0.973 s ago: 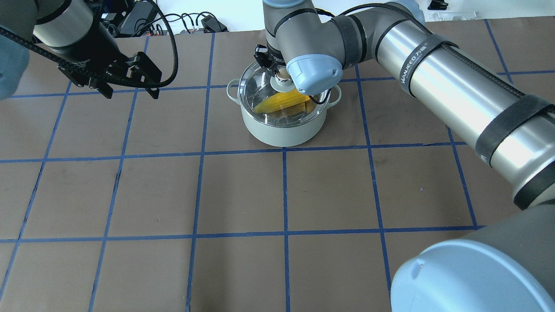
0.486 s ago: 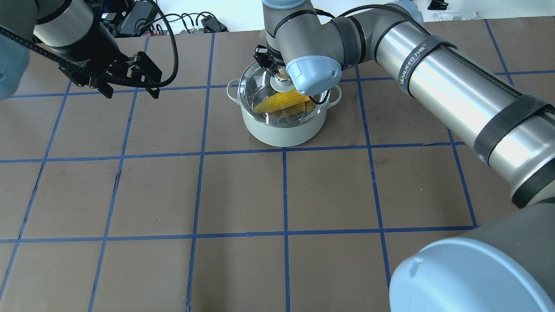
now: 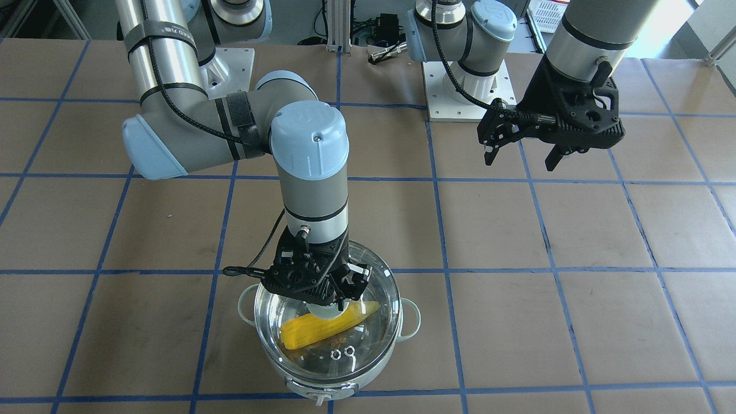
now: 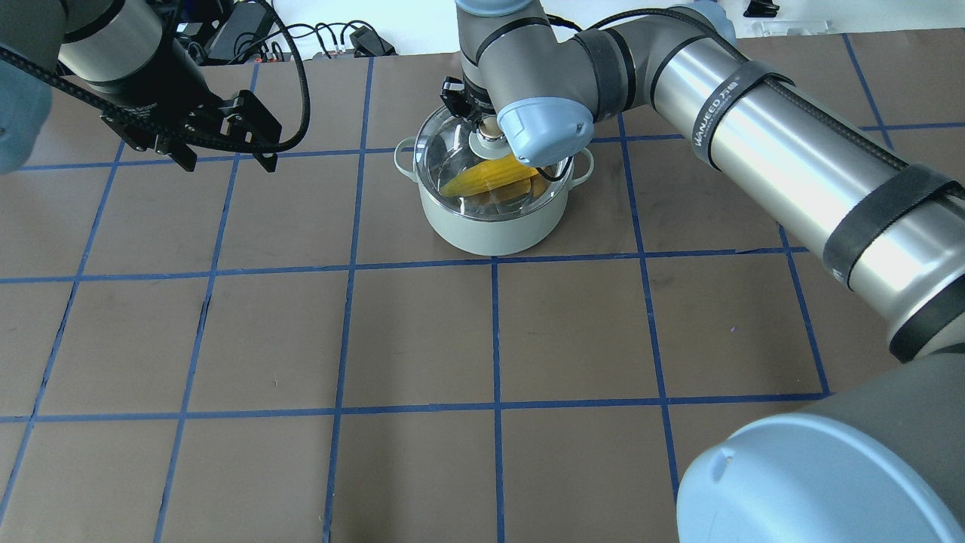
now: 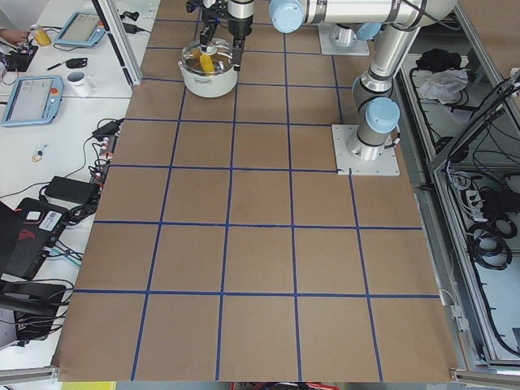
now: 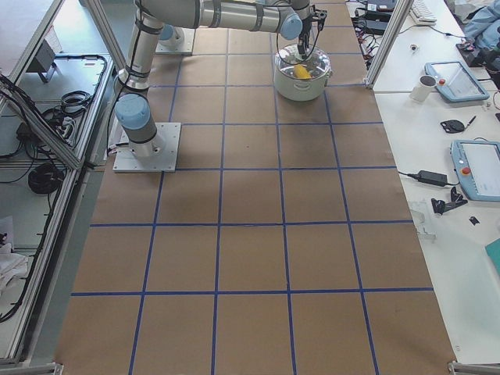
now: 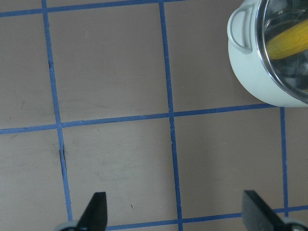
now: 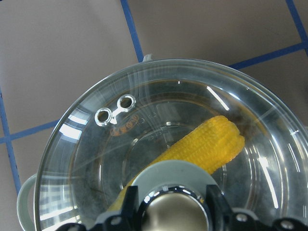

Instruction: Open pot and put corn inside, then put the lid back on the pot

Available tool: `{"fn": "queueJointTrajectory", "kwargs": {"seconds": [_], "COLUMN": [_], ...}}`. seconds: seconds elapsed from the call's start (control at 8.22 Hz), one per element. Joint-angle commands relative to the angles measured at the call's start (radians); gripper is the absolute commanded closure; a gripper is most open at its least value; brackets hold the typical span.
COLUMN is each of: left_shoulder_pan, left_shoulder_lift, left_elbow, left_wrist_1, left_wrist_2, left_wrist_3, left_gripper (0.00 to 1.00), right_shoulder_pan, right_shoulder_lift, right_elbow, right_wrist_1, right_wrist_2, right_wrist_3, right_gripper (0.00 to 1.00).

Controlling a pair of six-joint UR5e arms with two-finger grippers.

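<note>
The pale mint-green pot (image 4: 482, 226) stands at the far middle of the table. The yellow corn (image 4: 486, 179) lies inside it, seen through the clear glass lid (image 4: 445, 151), which covers the pot. My right gripper (image 4: 490, 132) reaches down from above and is shut on the lid's knob. In the right wrist view the fingers flank the knob above the corn (image 8: 211, 144) and the lid (image 8: 144, 125). My left gripper (image 4: 226, 162) is open and empty, hovering left of the pot. The left wrist view shows the pot (image 7: 260, 82) at its top right.
Cables and power supplies (image 4: 301, 34) lie beyond the table's far edge. The arms' base plates (image 3: 460, 92) sit at the robot's side. The brown mat has blue tape grid lines (image 4: 494, 332). Side benches hold tablets and a mug (image 6: 426, 87).
The right gripper has stayed in place with the lid knob. The left arm has not moved.
</note>
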Motion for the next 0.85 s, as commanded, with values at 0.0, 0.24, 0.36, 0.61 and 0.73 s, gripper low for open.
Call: {"fn": "queueJointTrajectory", "kwargs": {"seconds": [0.0,0.24,0.36,0.61,0.73], "left_shoulder_pan": [0.0,0.0,0.0,0.0,0.0], "left_shoulder_lift": [0.0,-0.002,-0.002,-0.003,-0.005], "left_elbow": [-0.001,-0.001,-0.001,-0.001,-0.001], "left_wrist_1": [-0.002,-0.002,-0.002,-0.002,-0.002], "left_wrist_2": [-0.001,-0.001,-0.003,-0.003,-0.003], "left_wrist_3": [0.0,-0.001,-0.001,-0.001,-0.001], "left_gripper": [0.0,0.0,0.0,0.0,0.0], "right_shoulder_pan": [0.0,0.0,0.006,0.006,0.006], "right_shoulder_lift": [0.001,0.004,0.005,0.007,0.007], "right_elbow": [0.0,0.0,0.0,0.002,0.002], "right_wrist_1": [0.0,-0.026,-0.031,-0.031,-0.031], "right_wrist_2": [0.001,0.008,0.01,0.004,0.002], "right_wrist_3": [0.001,0.001,-0.005,-0.043,-0.045], "right_gripper": [0.63,0.63,0.63,0.63,0.63]}}
